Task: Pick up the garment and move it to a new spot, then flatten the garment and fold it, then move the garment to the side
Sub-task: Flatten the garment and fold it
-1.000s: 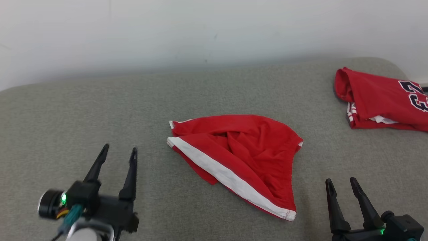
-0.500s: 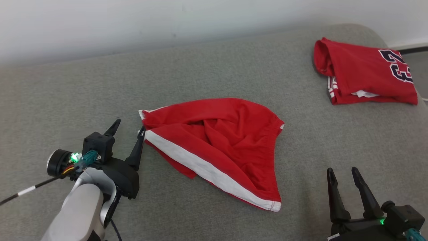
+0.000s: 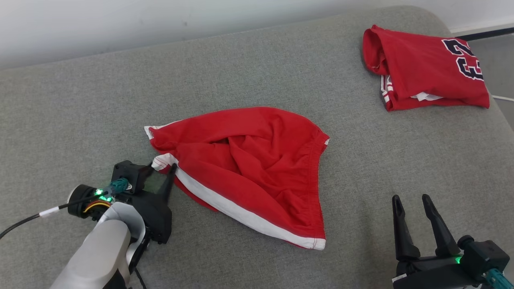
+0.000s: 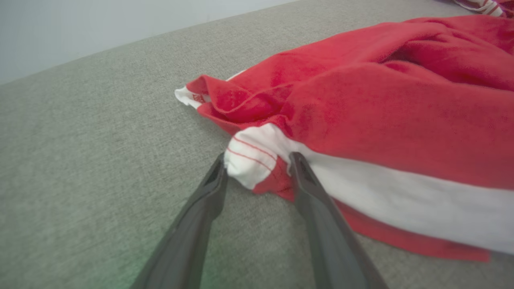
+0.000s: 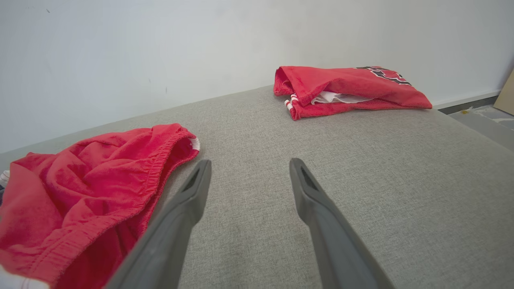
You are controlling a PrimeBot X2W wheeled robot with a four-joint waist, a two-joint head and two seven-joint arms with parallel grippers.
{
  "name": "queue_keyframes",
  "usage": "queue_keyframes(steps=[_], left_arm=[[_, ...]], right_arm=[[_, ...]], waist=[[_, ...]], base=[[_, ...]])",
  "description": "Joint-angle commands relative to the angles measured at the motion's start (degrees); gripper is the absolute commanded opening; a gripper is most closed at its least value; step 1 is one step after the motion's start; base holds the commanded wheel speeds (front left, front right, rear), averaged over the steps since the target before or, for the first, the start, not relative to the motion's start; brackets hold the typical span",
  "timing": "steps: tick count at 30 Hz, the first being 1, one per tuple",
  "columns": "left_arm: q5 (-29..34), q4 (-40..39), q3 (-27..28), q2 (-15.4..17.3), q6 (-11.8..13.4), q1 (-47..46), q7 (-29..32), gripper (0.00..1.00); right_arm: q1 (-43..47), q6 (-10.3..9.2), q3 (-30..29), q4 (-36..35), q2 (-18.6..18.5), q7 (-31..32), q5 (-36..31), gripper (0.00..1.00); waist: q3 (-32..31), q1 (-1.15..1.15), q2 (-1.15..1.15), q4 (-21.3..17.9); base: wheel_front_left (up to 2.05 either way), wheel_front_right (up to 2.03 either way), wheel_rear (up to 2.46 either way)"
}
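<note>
Left gripper (image 3: 162, 166) low on the grey cushion (image 3: 281, 64), jaws apart and straddling the white-trimmed hem corner (image 4: 249, 160) of the red shorts (image 3: 249, 160). One finger touches the corner's outer edge and the other lies against the cloth on its inner side. I cannot tell whether the pinch has any bite yet. Right gripper (image 3: 411, 197) spread wide and empty above bare cushion, near the waistband (image 5: 160, 176) side of the shorts but apart from it.

The shorts lie crumpled mid-cushion, hem band running diagonally toward me, folds bunched in the middle.

Risks as I judge them:
- The corner is a small rolled tab. If I close on only its outer layer, the lift may peel one ply and leave the rest dragging.
- My fingertips sit right at the cushion's surface, so closing could snag the upholstery weave along with the cloth.
- One-corner lift means the garment hangs long and twisted, and flattening afterwards gets harder. The right gripper probably needs a second corner.
- Thin fabric may slip out if the bite is shallow.

Surroundings: a folded red jersey (image 3: 425, 68) with dark numerals sits at the far right end, well apart from the shorts, and I must avoid that spot when relocating. A pale wall (image 3: 120, 24) stands behind the cushion. My own cable (image 3: 24, 220) trails off left. Nothing stands between the grippers and the garment.
</note>
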Motion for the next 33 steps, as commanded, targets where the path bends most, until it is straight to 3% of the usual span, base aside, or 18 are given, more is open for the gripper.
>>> queue_keyframes(steps=[1,9,14,23,29,31,33], left_arm=[[-0.7,0.9,-0.6,0.1,0.1,-0.7,-0.5,0.0],[-1.7,1.3,-2.1,0.9,0.1,-3.1,-4.3,0.0],[0.6,-3.4,-1.2,2.5,0.6,-2.0,-4.9,0.0],[3.0,-23.4,3.4,4.9,5.6,16.1,-4.8,0.0],[2.5,-27.6,5.4,2.8,6.9,27.0,-4.8,0.0],[3.6,-28.5,6.2,1.5,7.0,30.4,-4.8,1.0],[4.2,-29.3,7.6,0.6,7.3,31.8,-4.8,1.0]], right_arm=[[-0.6,-0.16,-0.4,-0.2,0.0,-0.2,-0.2,1.0],[0.8,-0.16,-1.3,-0.1,-0.5,-0.2,-0.3,1.0],[1.4,-0.16,-0.5,0.4,-0.8,-0.2,-0.3,1.0],[3.0,-0.16,-1.0,1.1,-1.2,-0.2,0.4,1.0],[3.5,-0.16,-1.0,1.6,-1.3,-0.2,0.5,1.0],[3.6,-0.16,-0.9,1.8,-1.5,-0.2,0.5,1.0],[3.5,-0.16,-0.8,1.9,-1.8,-0.2,0.5,1.0]], waist=[[-0.2,-0.01,-0.01,0.2],[-3.0,-0.01,-0.01,3.7],[-5.5,-0.01,-0.01,6.7],[-8.0,-0.01,-0.01,10.0],[-8.5,-0.01,-0.01,10.7],[-8.9,-0.01,-0.01,11.1],[-9.1,-0.01,-0.01,11.3]], base=[[0.0,0.0,0.0],[0.0,0.0,0.0],[0.0,0.0,0.0],[0.0,0.0,0.0],[0.0,0.0,0.0],[0.0,0.0,0.0],[0.0,0.0,0.0]])
